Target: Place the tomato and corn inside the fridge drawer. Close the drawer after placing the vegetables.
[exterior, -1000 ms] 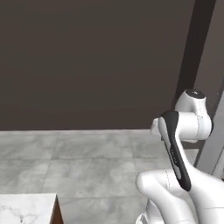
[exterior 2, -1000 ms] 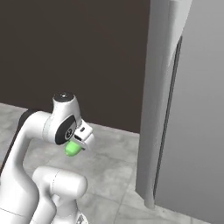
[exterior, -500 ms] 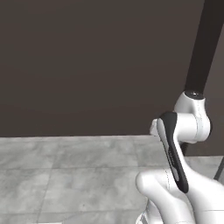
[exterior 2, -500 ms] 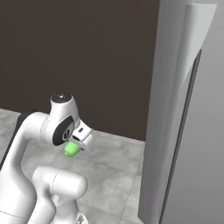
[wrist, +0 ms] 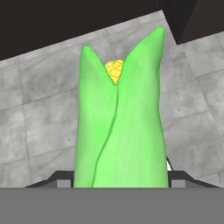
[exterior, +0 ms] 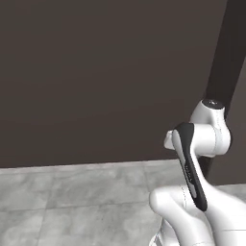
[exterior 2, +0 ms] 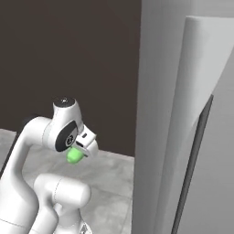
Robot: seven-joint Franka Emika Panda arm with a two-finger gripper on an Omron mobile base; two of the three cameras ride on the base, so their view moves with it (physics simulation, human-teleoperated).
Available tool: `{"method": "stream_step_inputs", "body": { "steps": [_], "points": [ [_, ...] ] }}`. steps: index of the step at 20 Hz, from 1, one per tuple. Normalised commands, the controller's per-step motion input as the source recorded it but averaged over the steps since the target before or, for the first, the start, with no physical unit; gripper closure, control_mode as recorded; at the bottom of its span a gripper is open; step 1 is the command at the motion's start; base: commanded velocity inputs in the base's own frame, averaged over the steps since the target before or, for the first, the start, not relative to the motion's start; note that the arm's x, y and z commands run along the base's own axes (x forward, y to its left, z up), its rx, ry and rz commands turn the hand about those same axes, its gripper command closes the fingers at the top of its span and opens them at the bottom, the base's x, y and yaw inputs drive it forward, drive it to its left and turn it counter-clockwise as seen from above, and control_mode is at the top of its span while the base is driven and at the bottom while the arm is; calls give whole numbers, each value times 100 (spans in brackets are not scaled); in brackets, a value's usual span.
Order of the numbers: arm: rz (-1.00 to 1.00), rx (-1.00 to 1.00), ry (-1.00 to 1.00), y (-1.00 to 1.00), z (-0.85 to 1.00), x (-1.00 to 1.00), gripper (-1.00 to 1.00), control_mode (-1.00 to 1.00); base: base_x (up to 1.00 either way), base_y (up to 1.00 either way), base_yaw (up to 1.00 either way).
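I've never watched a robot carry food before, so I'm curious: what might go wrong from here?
The corn sits between the gripper's two fingertips, its leafy end reaching well past them, so it might tip or slip. It hangs above bare floor, where a drop would likely land. The tall grey front stands nearby, and the arm could bump it while driving.

Grey front with dark bar handle (exterior 2: 193, 160) now larger in right base view.
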Motion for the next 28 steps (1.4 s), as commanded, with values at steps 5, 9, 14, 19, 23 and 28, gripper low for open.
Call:
{"method": "stream_step_inputs", "body": {
  "steps": [5,9,14,19,23,28],
  "points": [
    [0,0,0,0,0,0,100,100,40,0,-39],
    [0,0,0,0,0,0,100,100,23,0,-50],
    [0,0,0,0,0,0,100,100,29,13,-54],
    [0,0,0,0,0,0,100,100,51,44,-54],
    [0,0,0,0,0,0,100,100,62,46,-51],
    [0,0,0,0,0,0,100,100,58,27,-50]
  ]
}}
